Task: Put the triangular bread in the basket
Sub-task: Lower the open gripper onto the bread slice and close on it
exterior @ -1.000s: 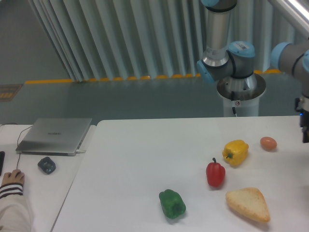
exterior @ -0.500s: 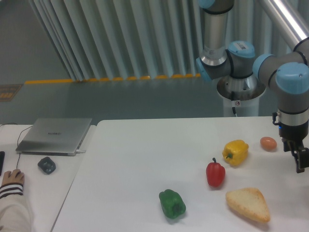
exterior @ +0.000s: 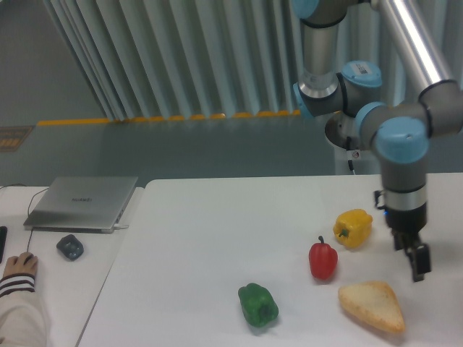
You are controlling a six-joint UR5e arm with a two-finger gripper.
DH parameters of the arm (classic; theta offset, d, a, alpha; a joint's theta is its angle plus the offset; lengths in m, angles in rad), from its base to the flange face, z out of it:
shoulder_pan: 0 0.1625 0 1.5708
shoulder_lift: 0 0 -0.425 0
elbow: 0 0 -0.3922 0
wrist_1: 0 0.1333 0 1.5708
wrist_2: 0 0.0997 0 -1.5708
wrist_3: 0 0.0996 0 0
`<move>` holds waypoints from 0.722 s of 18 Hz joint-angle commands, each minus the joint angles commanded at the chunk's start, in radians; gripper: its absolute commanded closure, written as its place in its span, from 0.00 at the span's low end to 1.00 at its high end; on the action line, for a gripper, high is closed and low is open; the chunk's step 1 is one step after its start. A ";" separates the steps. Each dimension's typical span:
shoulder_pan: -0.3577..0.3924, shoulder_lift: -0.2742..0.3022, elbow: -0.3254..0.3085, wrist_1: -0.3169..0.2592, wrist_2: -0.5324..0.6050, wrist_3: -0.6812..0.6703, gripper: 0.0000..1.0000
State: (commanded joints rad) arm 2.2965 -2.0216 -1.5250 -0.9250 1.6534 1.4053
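Observation:
The triangular bread [exterior: 371,305] lies flat on the white table [exterior: 217,238] near the front right, pale cream on top with a tan crust. My gripper [exterior: 417,271] hangs point-down just above and to the right of the bread's far corner, apart from it. Its dark fingers [exterior: 415,257] show as two separate shapes, wide open, with a gap between them. Nothing is seen held. The basket is out of view.
A red pepper [exterior: 323,260] and a green pepper [exterior: 258,305] lie to the left of the bread, a yellow pepper behind it. On the left side table are a laptop [exterior: 81,202], a dark mouse [exterior: 69,246] and a person's hand [exterior: 17,269].
The arm has swung in from the right edge, leftward and down, bringing the gripper close to the bread. The small brown egg is now hidden behind the arm.

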 joint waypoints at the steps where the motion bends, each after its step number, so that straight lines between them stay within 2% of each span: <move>1: -0.017 -0.008 0.005 0.000 0.025 -0.003 0.00; 6: -0.040 -0.017 -0.001 -0.003 0.068 0.012 0.00; 8: -0.043 -0.011 -0.014 -0.011 0.085 0.017 0.00; 10: -0.051 -0.020 -0.059 -0.003 0.118 0.015 0.00; 13: -0.066 -0.032 -0.067 -0.005 0.141 0.006 0.00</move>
State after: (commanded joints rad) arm 2.2304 -2.0539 -1.5922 -0.9296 1.7948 1.4113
